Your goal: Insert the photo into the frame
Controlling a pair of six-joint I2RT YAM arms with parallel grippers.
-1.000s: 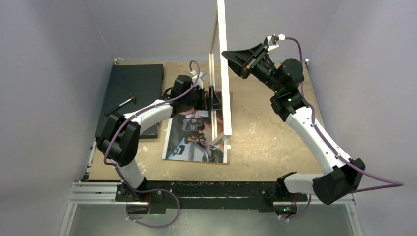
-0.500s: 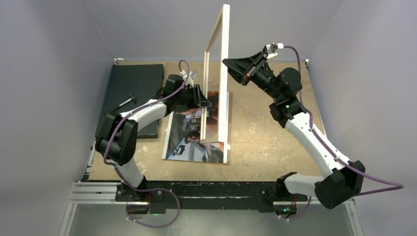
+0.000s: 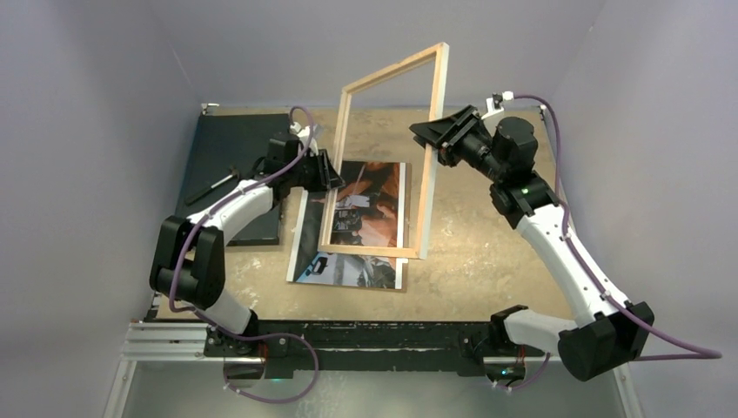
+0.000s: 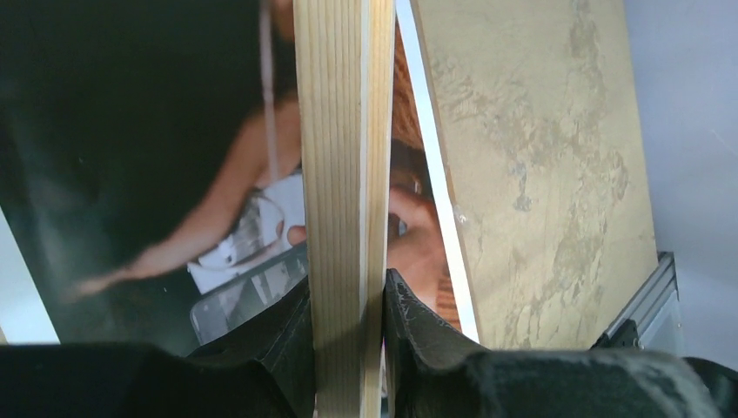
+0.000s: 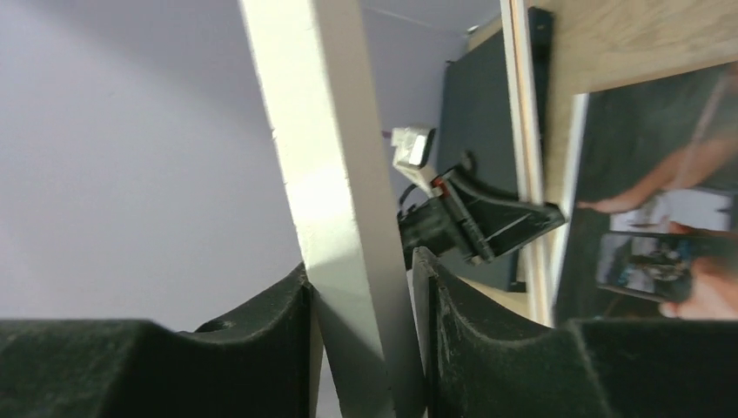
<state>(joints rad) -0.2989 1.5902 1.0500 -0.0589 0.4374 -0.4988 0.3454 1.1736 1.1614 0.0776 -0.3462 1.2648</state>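
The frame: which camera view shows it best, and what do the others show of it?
The top external view: the frame shows whole, all four rails, tilted up over the photo. The left wrist view shows only a strip of one wooden rail; the right wrist view shows one white rail close up.

pale lilac walls point(image 3: 87, 131), mottled tan tabletop point(image 3: 487, 261)

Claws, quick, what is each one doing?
Left claw: shut on the frame.
Right claw: around the frame's other rail; can't tell if gripping.
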